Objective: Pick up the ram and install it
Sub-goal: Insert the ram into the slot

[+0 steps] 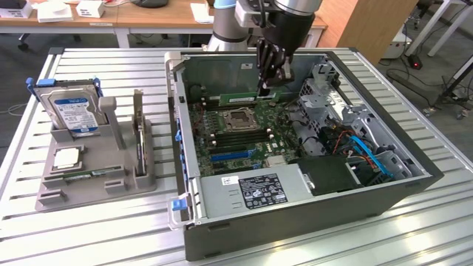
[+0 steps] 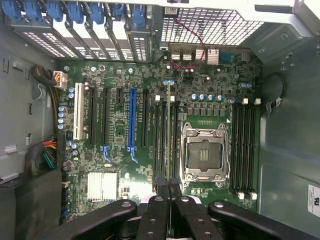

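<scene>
Standing on its long edge just beside the processor socket [image 1: 240,118], the ram [image 1: 240,98] sits deep in the open computer case [image 1: 296,221]. The gripper [image 1: 265,91] pinches it near one end, its jaws closed narrow on the thin green board. Whether the lower edge is in a slot or just above one is hard to make out, since the fingers and the board itself cover that line.

From the wrist view the ram [image 2: 169,130] shows as a thin edge running away from the gripper [image 2: 169,189] over the dark slots [image 2: 160,145]. The motherboard [image 2: 120,135] spreads beneath, with a blue slot [image 2: 132,120], a white slot [image 2: 78,117] and a second bank of memory slots [image 2: 244,150] on the other side of the socket.

The exterior view gives instead the board's green face with a white label, plus the power supply [image 1: 255,188] and blue cables [image 1: 369,155] inside the case. On the table [image 1: 111,233], at the exterior view's left, a grey tray [image 1: 96,191] holds a hard drive [image 1: 74,113] upright and a square processor chip [image 1: 66,159], well apart from the arm.
</scene>
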### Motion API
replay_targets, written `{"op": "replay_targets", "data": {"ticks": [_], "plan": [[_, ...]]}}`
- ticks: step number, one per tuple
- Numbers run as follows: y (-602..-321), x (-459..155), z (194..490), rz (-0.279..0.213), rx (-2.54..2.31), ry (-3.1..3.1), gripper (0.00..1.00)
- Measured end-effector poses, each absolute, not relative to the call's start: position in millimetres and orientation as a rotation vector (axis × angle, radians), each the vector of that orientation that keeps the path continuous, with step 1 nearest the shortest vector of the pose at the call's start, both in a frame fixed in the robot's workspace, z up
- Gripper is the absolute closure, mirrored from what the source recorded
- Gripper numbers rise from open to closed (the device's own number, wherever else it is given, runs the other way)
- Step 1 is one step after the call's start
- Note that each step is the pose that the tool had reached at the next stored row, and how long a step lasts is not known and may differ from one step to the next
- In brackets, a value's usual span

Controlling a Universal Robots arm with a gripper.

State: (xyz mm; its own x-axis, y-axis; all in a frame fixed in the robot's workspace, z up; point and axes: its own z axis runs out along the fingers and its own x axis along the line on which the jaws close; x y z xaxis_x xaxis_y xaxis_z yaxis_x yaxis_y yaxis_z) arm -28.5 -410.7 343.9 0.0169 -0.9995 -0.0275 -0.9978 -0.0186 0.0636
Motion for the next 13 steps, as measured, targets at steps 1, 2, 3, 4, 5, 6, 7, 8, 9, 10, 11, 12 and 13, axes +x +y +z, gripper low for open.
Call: {"op": "replay_targets", "data": {"ticks": [1, 2, 3, 4, 5, 6, 7, 8, 9, 10, 11, 12, 13], "plan": [[-410.7, -28.5, 343.3, -0.1, 2.221, -2.182, 0.89], [-410.7, -28.5, 342.3, -0.1, 2.221, -2.182, 0.89], [-410.7, -28.5, 341.3, -0.1, 2.221, -2.182, 0.89], [-410.7, -28.5, 340.4, -0.1, 2.221, -2.182, 0.89], [-410.7, -28.5, 339.5, -0.1, 2.221, -2.182, 0.89], [-410.7, -28.5, 338.6, -0.1, 2.221, -2.182, 0.89], [-410.7, -28.5, 337.8, -0.1, 2.221, -2.182, 0.89], [-410.7, -28.5, 337.1, -0.1, 2.221, -2.182, 0.89], [-410.7, -28.5, 336.4, -0.1, 2.221, -2.182, 0.89], [-410.7, -28.5, 335.9, -0.1, 2.221, -2.182, 0.89], [-410.7, -28.5, 335.4, -0.1, 2.221, -2.182, 0.89], [-410.7, -28.5, 334.8, -0.1, 2.221, -2.182, 0.89], [-410.7, -28.5, 334.2, -0.1, 2.221, -2.182, 0.89]]}}
